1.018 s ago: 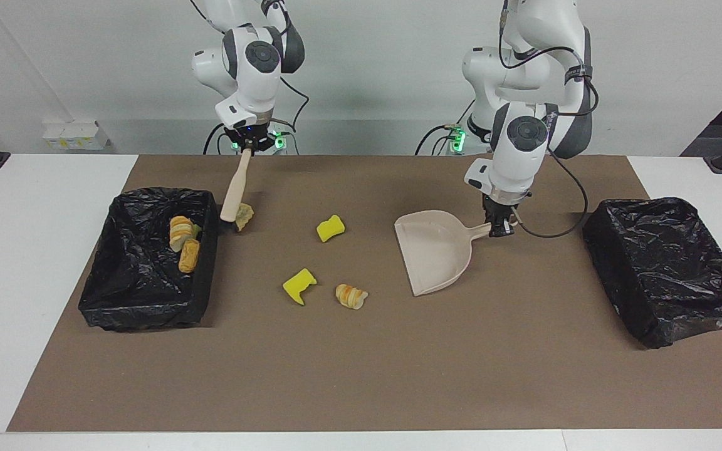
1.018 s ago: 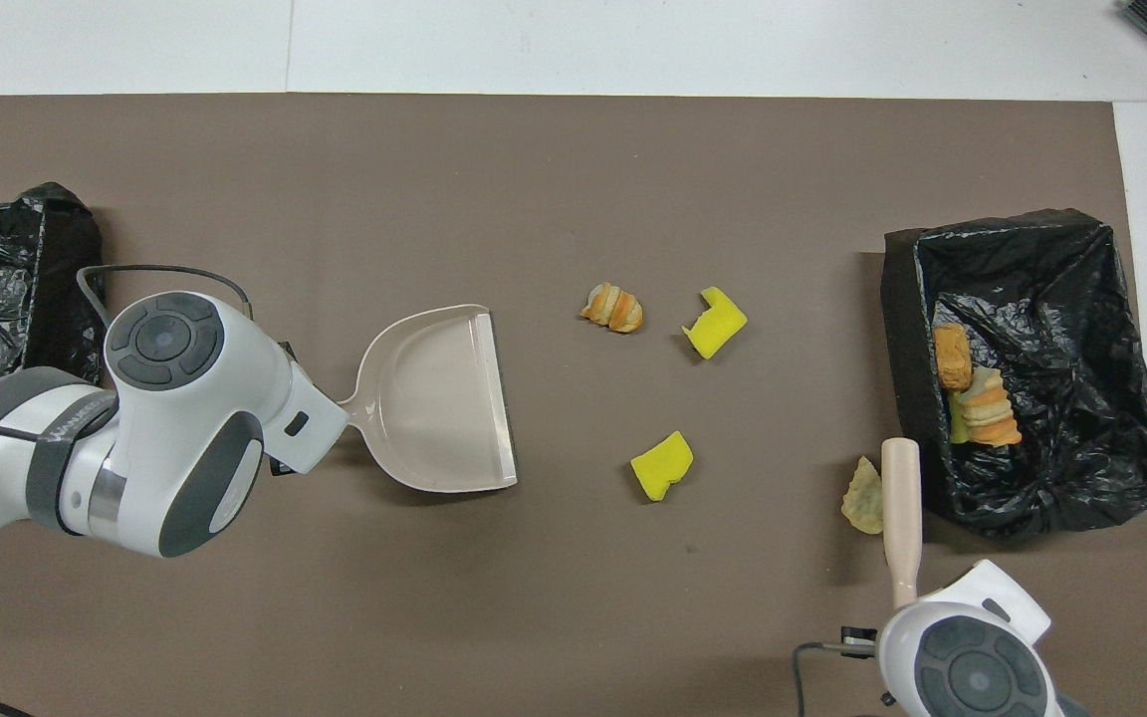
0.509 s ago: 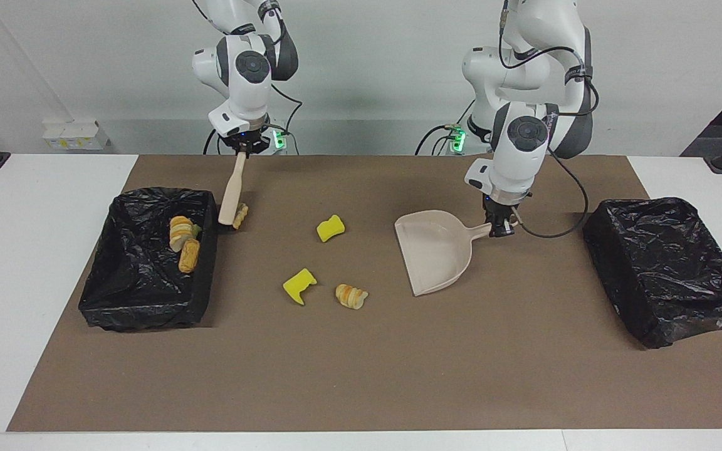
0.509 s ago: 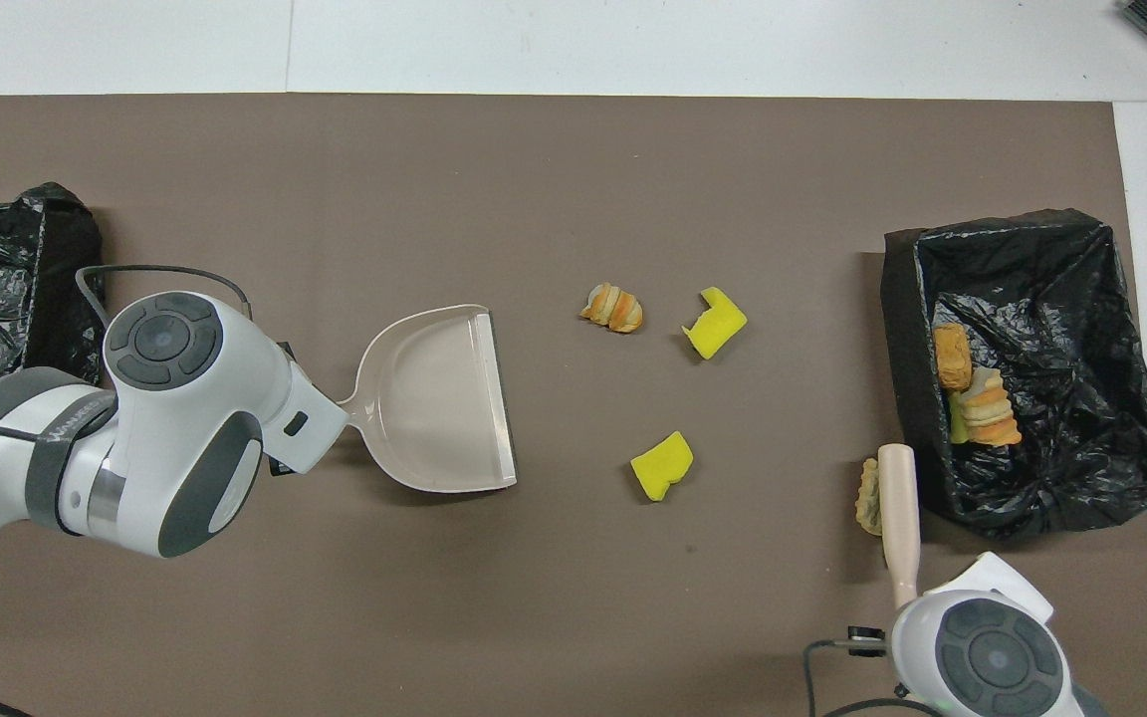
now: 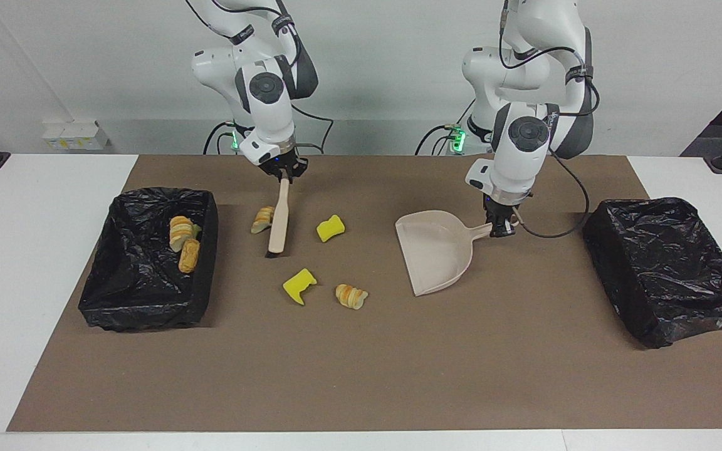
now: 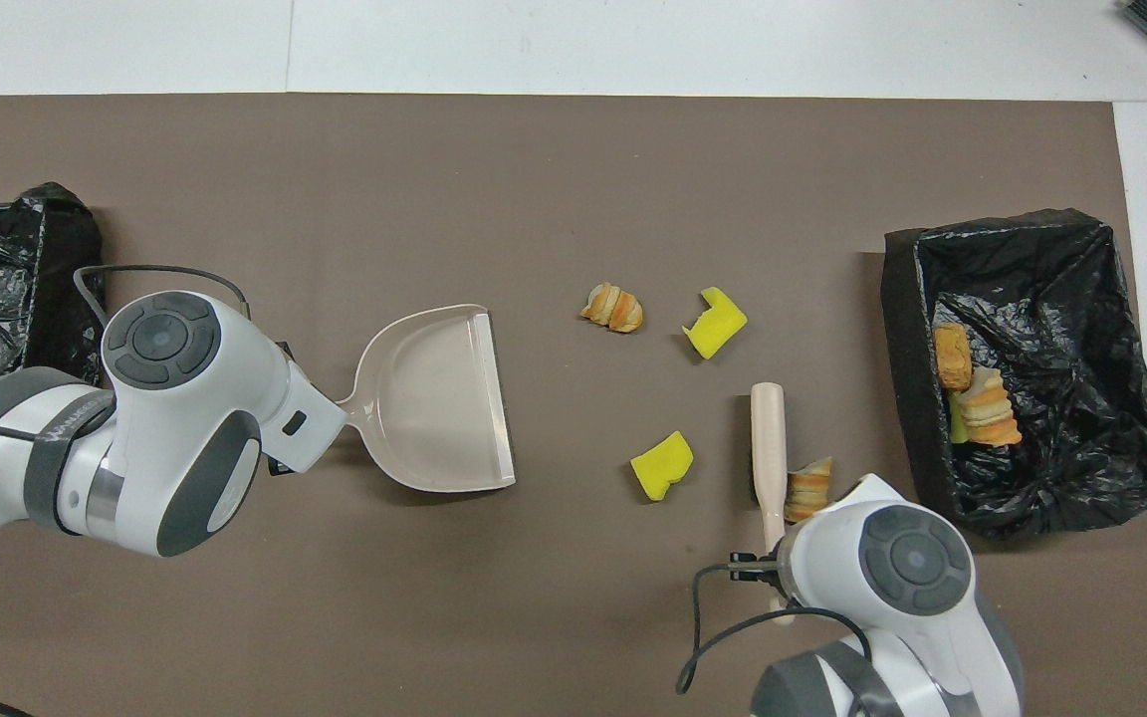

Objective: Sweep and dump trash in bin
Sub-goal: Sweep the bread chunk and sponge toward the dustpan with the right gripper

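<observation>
My right gripper [image 5: 284, 177] is shut on the handle end of the beige brush [image 5: 279, 219], which slants down to the brown mat [image 5: 361, 376] with its black bristles low. A tan bread-like lump of trash [image 5: 264, 219] lies against the brush on the side toward the bin [image 5: 148, 307]. Two yellow sponge chunks [image 5: 330, 228] [image 5: 299, 285] and another bread lump [image 5: 351, 295] lie between brush and dustpan [image 5: 433, 250]. My left gripper [image 5: 500, 230] is shut on the dustpan's handle, with the pan's handle end held up off the mat. Overhead, both wrists hide their fingers.
The bin at the right arm's end, lined with a black bag, holds two bread lumps [image 6: 952, 357] [image 6: 987, 413]. A second black-bagged bin [image 5: 668, 269] sits at the left arm's end. White table shows around the mat.
My right gripper has swung the brush from beside the bin toward the table's middle, and the bread lump has moved with it. The left arm and dustpan have not moved.
</observation>
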`<state>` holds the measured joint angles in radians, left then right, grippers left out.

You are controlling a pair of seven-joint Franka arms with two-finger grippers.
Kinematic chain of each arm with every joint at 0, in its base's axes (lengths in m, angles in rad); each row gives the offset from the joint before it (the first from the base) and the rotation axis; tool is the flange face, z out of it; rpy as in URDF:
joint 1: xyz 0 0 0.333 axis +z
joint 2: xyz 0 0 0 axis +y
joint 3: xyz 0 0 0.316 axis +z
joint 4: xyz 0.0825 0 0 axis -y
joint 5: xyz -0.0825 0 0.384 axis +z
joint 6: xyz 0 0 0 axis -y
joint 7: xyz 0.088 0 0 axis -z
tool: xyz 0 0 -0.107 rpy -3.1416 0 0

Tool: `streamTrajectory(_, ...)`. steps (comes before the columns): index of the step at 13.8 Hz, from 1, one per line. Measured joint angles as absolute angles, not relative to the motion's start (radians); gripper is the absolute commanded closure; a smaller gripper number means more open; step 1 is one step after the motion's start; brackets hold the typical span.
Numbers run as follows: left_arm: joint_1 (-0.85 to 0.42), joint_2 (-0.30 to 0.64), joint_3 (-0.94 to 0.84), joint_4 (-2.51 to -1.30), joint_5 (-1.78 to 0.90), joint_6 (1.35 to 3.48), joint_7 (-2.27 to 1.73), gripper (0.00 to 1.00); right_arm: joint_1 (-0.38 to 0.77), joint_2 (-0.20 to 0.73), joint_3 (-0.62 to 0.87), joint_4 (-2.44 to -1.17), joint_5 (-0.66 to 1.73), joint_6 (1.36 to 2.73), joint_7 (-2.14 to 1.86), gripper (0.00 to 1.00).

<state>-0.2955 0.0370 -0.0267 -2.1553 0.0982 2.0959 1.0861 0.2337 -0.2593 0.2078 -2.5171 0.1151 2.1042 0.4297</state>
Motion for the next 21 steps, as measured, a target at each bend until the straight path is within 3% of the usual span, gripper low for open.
streamTrajectory(4,-0.295,0.037,-0.026,-2.155,0.098,2.098,1.086,1.00,0.275,-0.160,0.209,-2.322,0.136,2.009,0.499,1.00)
streamTrajectory(7,-0.295,0.037,-0.026,-2.156,0.098,2.101,1.086,1.00,0.245,-0.218,0.199,-2.252,0.135,1.858,0.516,1.00)
streamTrajectory(10,-0.295,0.037,-0.026,-2.157,0.098,2.104,1.086,1.00,0.130,-0.333,0.192,-2.323,0.134,1.790,0.450,1.00)
streamTrajectory(15,-0.295,0.037,-0.026,-2.157,0.098,2.105,1.086,1.00,-0.036,-0.486,0.188,-2.578,0.133,1.820,0.205,1.00)
streamTrajectory(18,-0.295,0.037,-0.026,-2.157,0.098,2.105,1.086,1.00,0.003,-0.502,0.203,-2.666,0.136,1.889,0.205,1.00)
streamTrajectory(21,-0.295,0.037,-0.026,-2.158,0.098,2.105,1.086,1.00,0.152,-0.462,0.208,-2.659,0.161,1.938,0.310,1.00)
